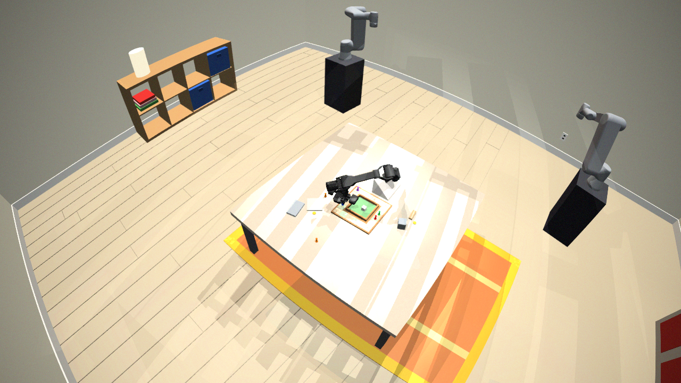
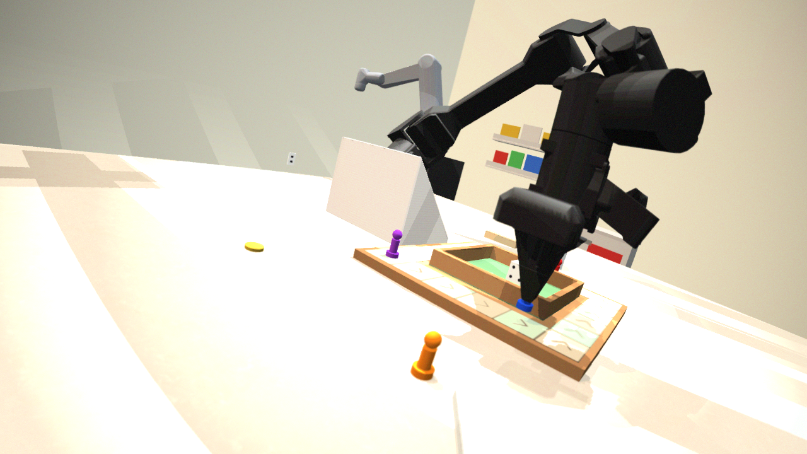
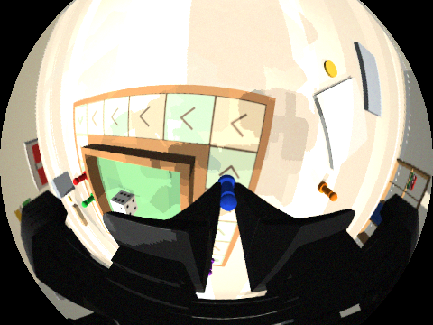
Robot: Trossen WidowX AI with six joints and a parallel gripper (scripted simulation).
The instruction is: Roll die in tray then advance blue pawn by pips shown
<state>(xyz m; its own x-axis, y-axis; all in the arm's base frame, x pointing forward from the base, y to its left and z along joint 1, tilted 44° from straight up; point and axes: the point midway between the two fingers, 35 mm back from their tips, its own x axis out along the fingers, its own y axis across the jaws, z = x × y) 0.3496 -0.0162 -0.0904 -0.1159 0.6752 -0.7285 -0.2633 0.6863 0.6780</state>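
My gripper (image 2: 528,297) (image 3: 226,187) is shut on the blue pawn (image 2: 524,305) (image 3: 228,201). The pawn is upright, its base a little above the square below it; in the exterior view the fingers hide its upper part. The square board (image 2: 440,302) (image 3: 267,131) has arrowed squares around the brown-walled tray (image 2: 473,275) (image 3: 96,181). The white die (image 1: 363,208) (image 2: 512,272) (image 3: 124,202) lies on the tray's green floor. Several pips show on its faces in the wrist view, but I cannot tell the top count surely.
A purple pawn (image 2: 393,246) stands on the board's far corner, and red (image 3: 79,178) and green (image 3: 87,200) pawns beyond the tray. An orange pawn (image 2: 427,355) (image 3: 327,190) stands off the board. A white wedge (image 2: 375,189) stands behind the board. A grey slab (image 3: 370,78) and yellow disc (image 3: 330,69) lie on the table.
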